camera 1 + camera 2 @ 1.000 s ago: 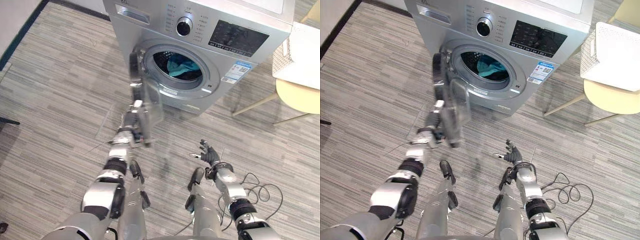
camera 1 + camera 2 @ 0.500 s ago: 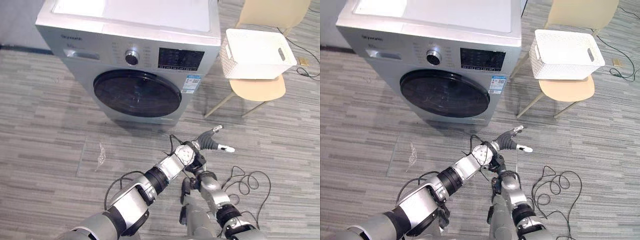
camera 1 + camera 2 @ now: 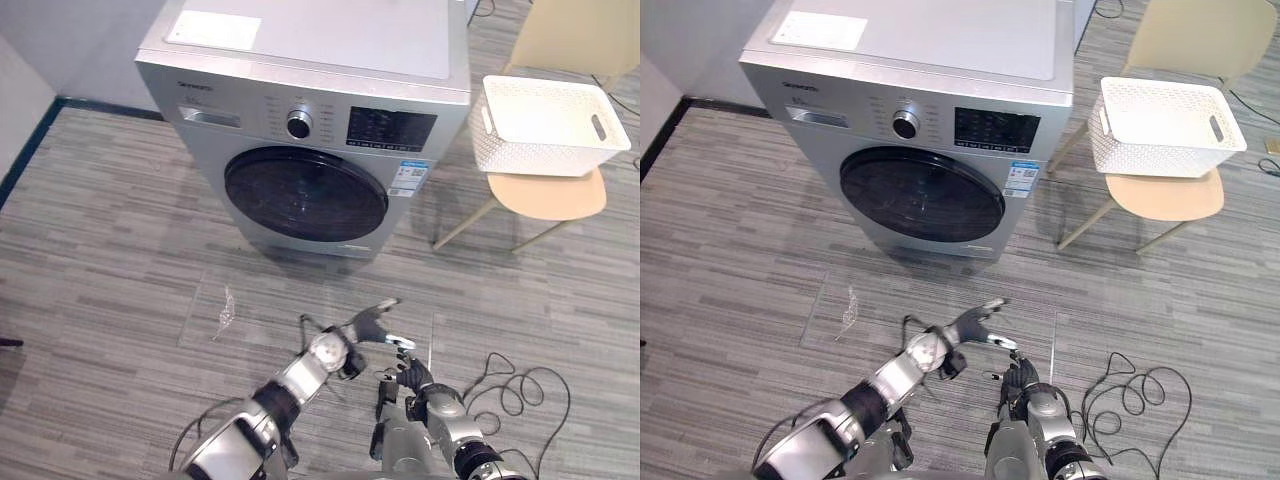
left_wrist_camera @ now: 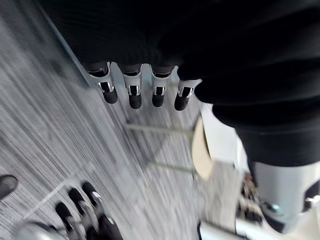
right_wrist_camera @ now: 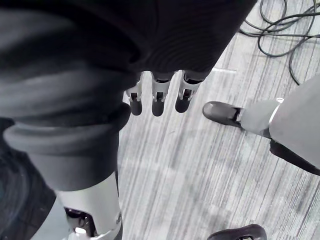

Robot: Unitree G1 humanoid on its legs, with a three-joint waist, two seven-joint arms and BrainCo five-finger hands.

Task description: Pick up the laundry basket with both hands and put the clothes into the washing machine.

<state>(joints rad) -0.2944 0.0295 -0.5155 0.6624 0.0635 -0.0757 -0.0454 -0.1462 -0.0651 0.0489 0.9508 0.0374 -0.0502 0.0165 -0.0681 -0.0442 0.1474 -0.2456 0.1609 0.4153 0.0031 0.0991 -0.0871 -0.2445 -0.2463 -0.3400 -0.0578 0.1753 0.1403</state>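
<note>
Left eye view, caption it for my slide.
Closed washing machine, white laundry basket on the chair beside it, left hand and right hand open, empty.

The dark door (image 3: pixel 305 193) of the washing machine (image 3: pixel 320 50) hides its drum; the chair (image 3: pixel 548 195) is cut off above.

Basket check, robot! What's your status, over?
Open and empty: left hand, right hand. The laundry basket sits on the chair, untouched. The washing machine door is shut.

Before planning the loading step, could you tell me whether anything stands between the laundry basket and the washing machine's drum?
Yes: the machine's round dark door is shut over the drum opening. The basket sits on the chair to the machine's right. The left hand and right hand hold nothing.
</note>
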